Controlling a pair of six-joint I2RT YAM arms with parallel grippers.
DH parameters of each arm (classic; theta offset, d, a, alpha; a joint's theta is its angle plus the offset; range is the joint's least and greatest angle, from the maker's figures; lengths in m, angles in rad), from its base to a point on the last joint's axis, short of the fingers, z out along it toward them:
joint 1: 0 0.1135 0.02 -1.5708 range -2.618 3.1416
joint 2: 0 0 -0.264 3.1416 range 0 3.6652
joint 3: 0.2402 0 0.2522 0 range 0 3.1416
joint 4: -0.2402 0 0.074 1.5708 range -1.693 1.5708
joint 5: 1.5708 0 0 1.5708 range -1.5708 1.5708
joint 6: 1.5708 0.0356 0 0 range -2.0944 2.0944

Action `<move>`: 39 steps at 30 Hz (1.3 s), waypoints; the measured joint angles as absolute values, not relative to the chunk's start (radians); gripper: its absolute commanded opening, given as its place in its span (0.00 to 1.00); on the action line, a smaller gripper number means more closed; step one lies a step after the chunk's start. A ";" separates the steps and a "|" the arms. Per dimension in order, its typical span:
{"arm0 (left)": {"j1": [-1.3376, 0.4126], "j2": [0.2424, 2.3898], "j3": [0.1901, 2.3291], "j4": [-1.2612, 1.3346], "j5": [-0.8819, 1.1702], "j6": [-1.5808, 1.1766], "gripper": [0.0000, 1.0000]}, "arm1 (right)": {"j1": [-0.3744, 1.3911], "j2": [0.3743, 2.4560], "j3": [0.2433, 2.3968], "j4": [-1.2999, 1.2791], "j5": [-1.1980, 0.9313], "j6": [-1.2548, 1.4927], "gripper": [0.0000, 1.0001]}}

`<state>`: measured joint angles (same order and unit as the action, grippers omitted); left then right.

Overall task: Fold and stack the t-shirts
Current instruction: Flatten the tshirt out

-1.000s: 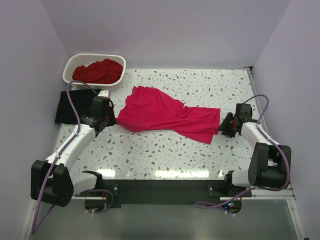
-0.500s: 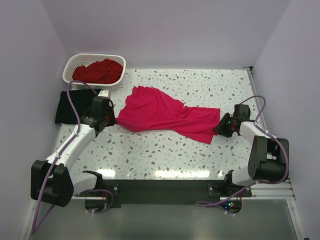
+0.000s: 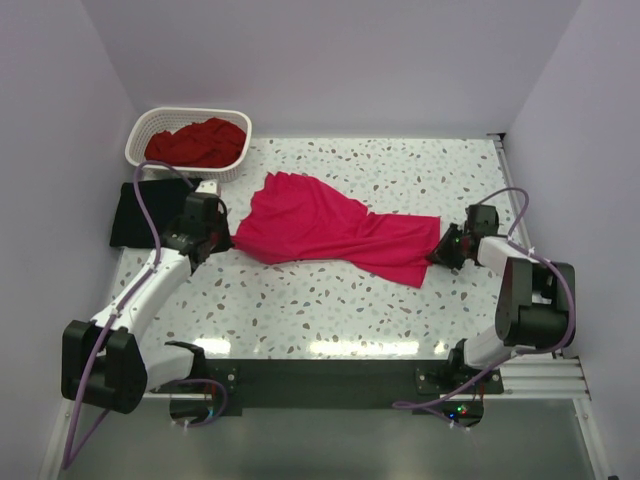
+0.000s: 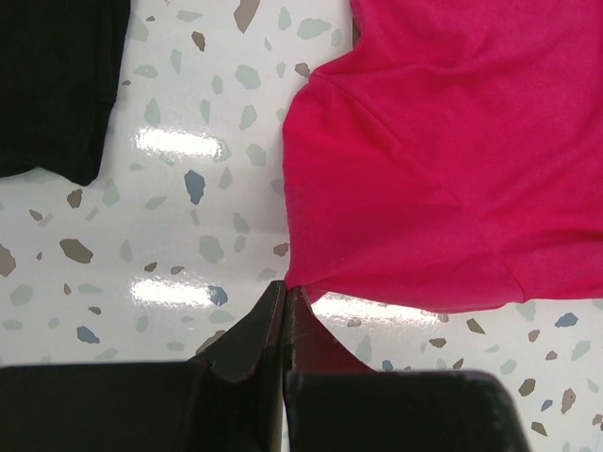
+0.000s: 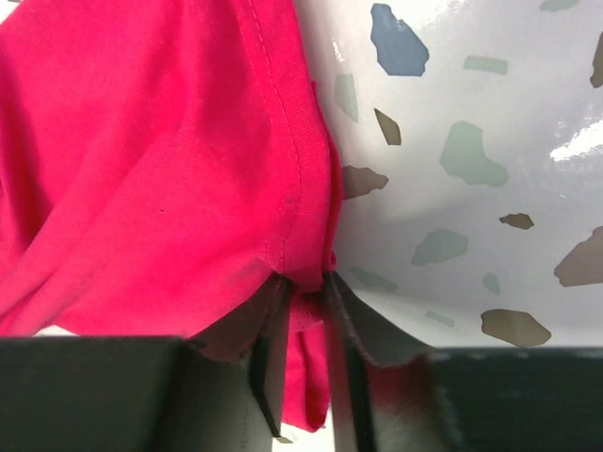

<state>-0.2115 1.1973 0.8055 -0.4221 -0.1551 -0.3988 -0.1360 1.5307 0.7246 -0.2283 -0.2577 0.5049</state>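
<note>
The bright pinkish-red t-shirt [image 3: 330,232] lies spread and rumpled across the middle of the table. My left gripper [image 3: 224,243] is at its left corner. In the left wrist view that gripper [image 4: 285,292] is shut, with the corner of the shirt [image 4: 443,160] pinched at the tips. My right gripper [image 3: 441,251] is at the shirt's right edge. In the right wrist view a fold of the hem [image 5: 160,160] fills the narrow gap between the right gripper's [image 5: 301,287] fingers. The black t-shirt [image 3: 135,212] lies folded at the far left. The darker red t-shirt [image 3: 195,142] lies heaped in the basket.
The white lattice basket [image 3: 185,172] stands at the back left, just behind the black shirt [image 4: 52,75]. Purple walls close in the table at the left, back and right. Speckled tabletop [image 3: 330,300] shows in front of the pinkish-red shirt.
My right gripper has slid left onto the shirt's right edge and its jaws have narrowed around the hem. The left arm and the shirts have stayed put.
</note>
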 measured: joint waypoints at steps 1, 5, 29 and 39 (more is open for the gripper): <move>-0.212 1.197 0.805 -0.422 -0.155 -0.399 0.00 | -0.136 1.534 0.728 -0.231 -0.257 0.504 0.11; -0.212 1.197 0.806 -0.418 -0.149 -0.399 0.00 | -0.136 1.538 0.753 -0.287 -0.252 0.492 0.00; -0.211 0.815 0.819 -0.514 -0.284 -0.436 0.00 | -0.080 0.722 0.942 -1.124 -0.327 0.430 0.47; -0.210 0.925 0.755 -0.489 -0.285 -0.435 0.00 | -0.066 0.916 0.833 -0.924 -0.362 0.439 0.42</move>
